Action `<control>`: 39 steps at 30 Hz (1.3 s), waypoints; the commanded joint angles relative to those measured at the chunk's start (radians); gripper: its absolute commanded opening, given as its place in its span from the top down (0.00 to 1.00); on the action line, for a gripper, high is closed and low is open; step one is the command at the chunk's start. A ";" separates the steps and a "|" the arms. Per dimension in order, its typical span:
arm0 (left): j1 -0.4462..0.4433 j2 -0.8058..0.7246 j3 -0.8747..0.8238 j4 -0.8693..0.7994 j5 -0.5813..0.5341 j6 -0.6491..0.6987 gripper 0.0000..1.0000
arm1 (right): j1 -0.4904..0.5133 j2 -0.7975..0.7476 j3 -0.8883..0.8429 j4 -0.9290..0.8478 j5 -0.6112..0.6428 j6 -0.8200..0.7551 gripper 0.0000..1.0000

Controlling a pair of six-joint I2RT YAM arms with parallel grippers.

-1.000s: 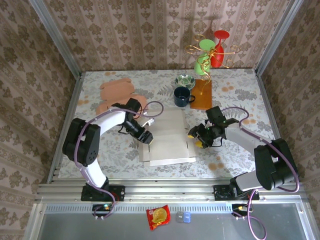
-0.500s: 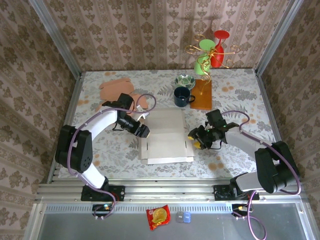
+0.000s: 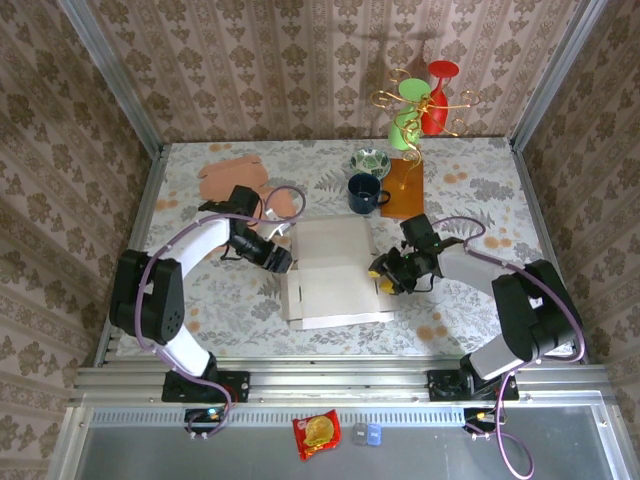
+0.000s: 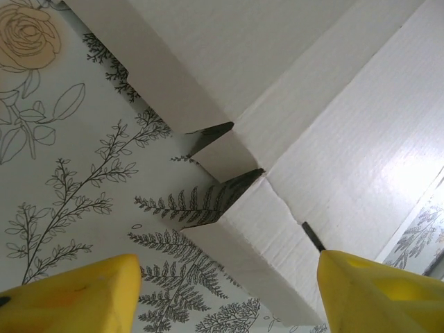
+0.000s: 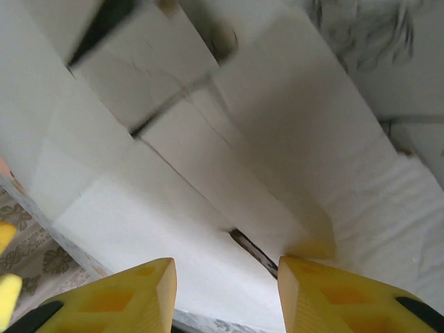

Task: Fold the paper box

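Note:
The white paper box (image 3: 335, 270) lies mostly flat in the middle of the flowered table. My left gripper (image 3: 278, 260) is at its left edge, open. In the left wrist view a raised side flap (image 4: 277, 236) of the box stands between the yellow fingers (image 4: 69, 295), and my left gripper (image 4: 229, 295) is not closed on it. My right gripper (image 3: 385, 275) reaches over the box's right edge. In the right wrist view my right gripper (image 5: 225, 291) is open over white panels (image 5: 208, 173), and its right fingertip (image 5: 347, 295) touches a flap's edge.
Brown cardboard pieces (image 3: 235, 180) lie at the back left. A dark mug (image 3: 362, 192), a patterned bowl (image 3: 370, 161) and an orange board (image 3: 403, 187) sit behind the box, near a wire stand with green and red cups (image 3: 425, 100). A snack packet (image 3: 316, 433) lies below the table's front rail.
My left gripper has moved back along the box's left edge. My right gripper has moved slightly left at the box's right edge and its jaws have narrowed.

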 commanded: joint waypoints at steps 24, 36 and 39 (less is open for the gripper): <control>-0.098 0.224 0.049 -0.025 0.211 0.064 0.32 | -0.112 0.129 0.069 -0.080 -0.036 -0.166 0.56; -0.147 0.242 0.064 -0.023 0.234 0.070 0.56 | -0.123 0.154 0.079 -0.071 -0.045 -0.164 0.57; -0.147 0.243 0.069 -0.042 0.224 0.073 0.60 | -0.123 0.159 0.085 -0.068 -0.045 -0.161 0.57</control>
